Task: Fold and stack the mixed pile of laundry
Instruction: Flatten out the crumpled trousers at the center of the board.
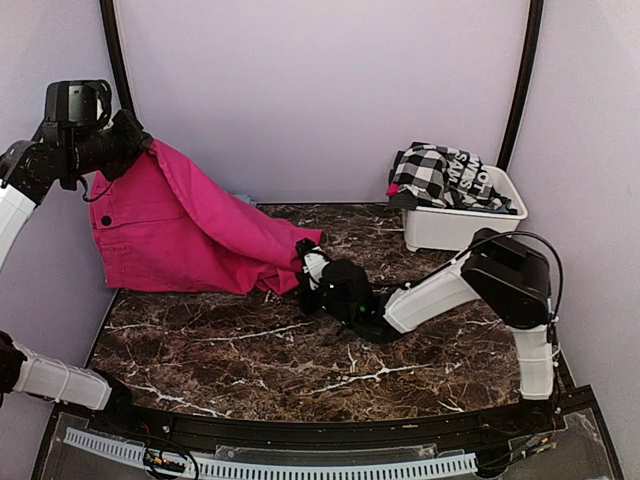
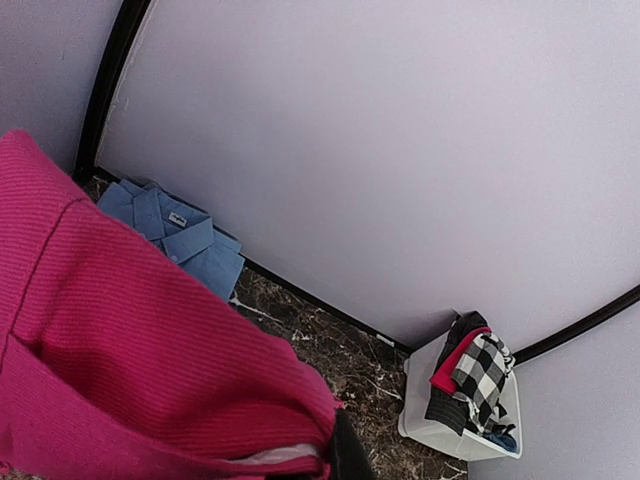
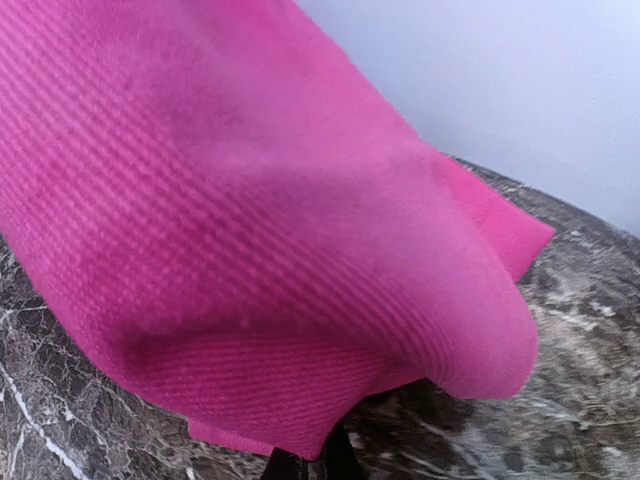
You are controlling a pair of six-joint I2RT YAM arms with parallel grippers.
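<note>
Marbled table (image 1: 250, 350) — white tub (image 1: 450, 228) rear right, folded blue shirt (image 2: 175, 235) rear left, lower edge of magenta-pink cloth (image 1: 180, 235)

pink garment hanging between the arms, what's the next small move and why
Probably raise the right gripper up and to the right, pulling the pink garment taut: the left gripper holds one end high, while the right gripper is shut on the low corner just above the marble table, so the cloth sags.

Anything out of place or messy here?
The checked garment spills over the rim of the white tub. The pink garment hangs slanted from the raised left gripper down to the right gripper at the table.
</note>
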